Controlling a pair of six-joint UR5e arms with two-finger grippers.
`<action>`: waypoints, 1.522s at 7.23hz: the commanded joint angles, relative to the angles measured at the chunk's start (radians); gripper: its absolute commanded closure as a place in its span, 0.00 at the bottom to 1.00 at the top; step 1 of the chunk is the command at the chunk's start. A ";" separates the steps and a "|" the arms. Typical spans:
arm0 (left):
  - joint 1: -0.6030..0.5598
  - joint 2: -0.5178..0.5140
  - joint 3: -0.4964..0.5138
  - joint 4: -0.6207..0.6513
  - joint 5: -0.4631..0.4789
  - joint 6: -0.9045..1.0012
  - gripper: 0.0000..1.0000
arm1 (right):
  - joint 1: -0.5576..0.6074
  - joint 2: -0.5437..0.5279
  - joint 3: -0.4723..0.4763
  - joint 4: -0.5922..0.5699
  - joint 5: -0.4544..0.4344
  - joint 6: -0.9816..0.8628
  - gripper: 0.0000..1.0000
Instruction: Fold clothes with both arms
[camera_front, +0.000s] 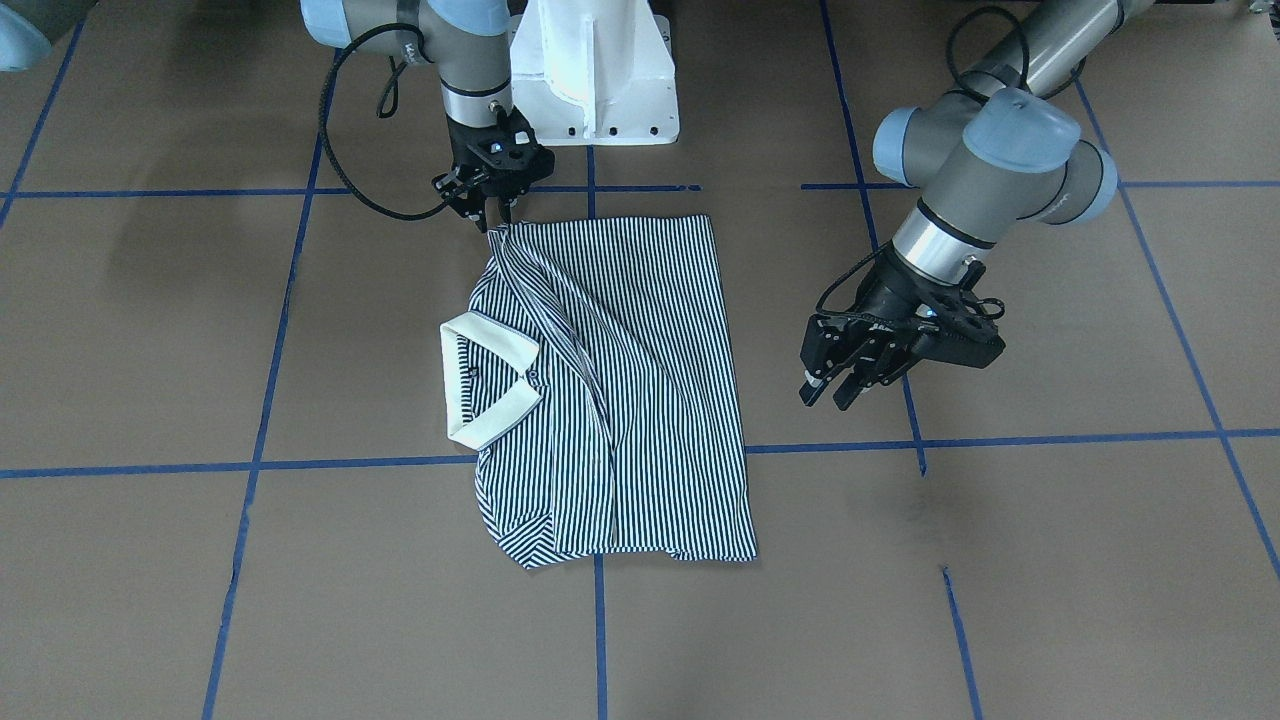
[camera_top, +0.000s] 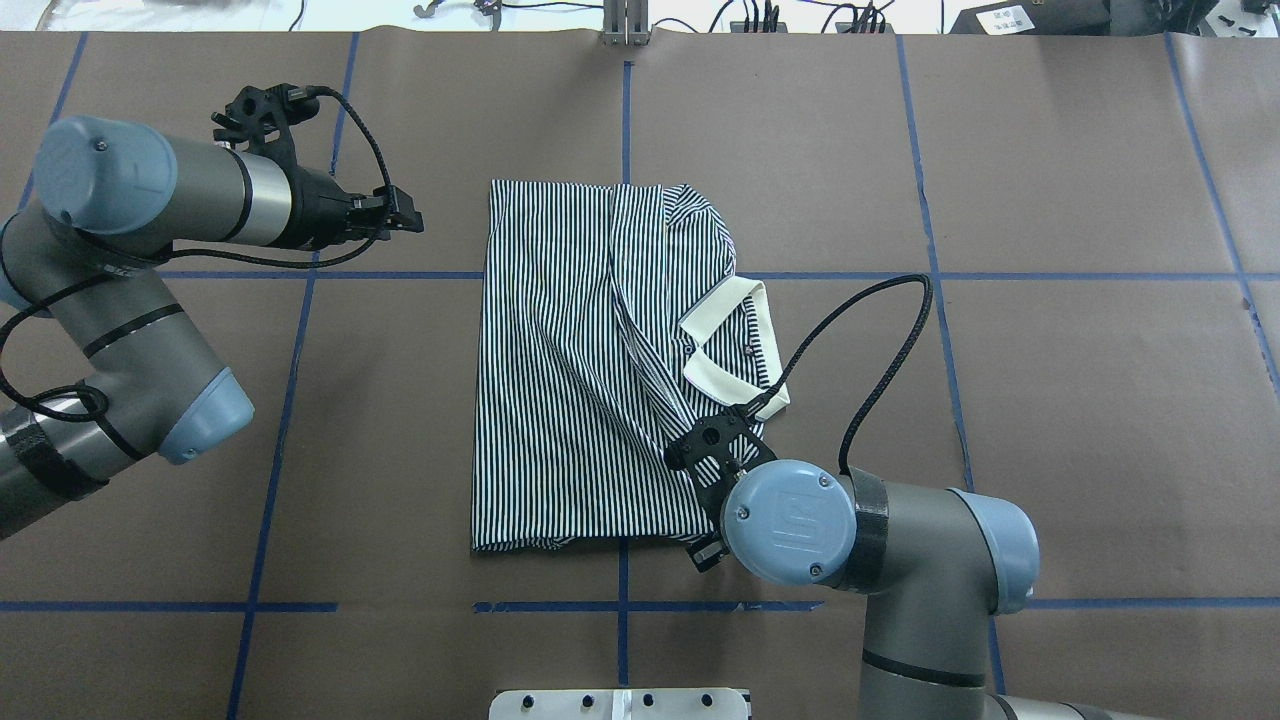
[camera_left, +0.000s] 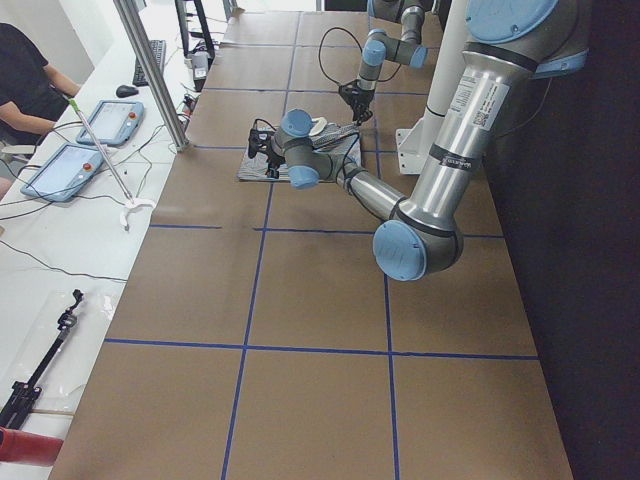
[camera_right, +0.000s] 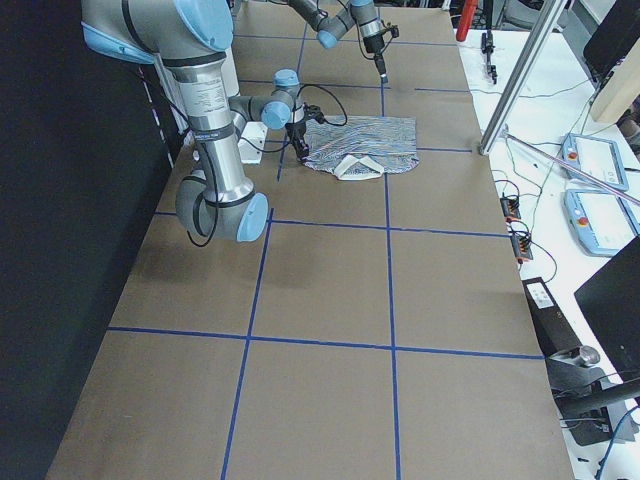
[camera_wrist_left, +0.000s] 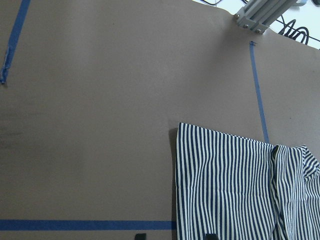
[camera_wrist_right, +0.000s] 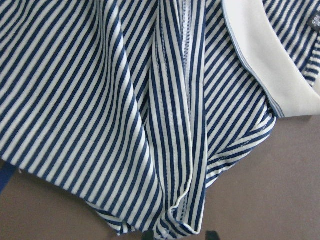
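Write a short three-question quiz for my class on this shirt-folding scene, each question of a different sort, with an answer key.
1. Which gripper is down at a corner of the polo shirt?
2. True or false: the left gripper rests on the shirt's collar.
3. The collar is: A cream, B red, C black.

Key
1. The right gripper, at the corner nearest the robot's base.
2. False. It hovers open beside the shirt, off the fabric.
3. A
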 joint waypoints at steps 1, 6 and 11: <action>-0.002 0.002 -0.002 0.000 0.000 0.000 0.50 | 0.080 0.048 -0.023 0.001 0.001 -0.004 0.00; -0.009 0.162 -0.151 0.000 -0.006 0.014 0.52 | 0.206 0.361 -0.477 0.170 0.023 0.002 0.01; -0.008 0.161 -0.154 0.000 -0.006 0.008 0.52 | 0.206 0.387 -0.560 0.179 0.027 0.002 0.27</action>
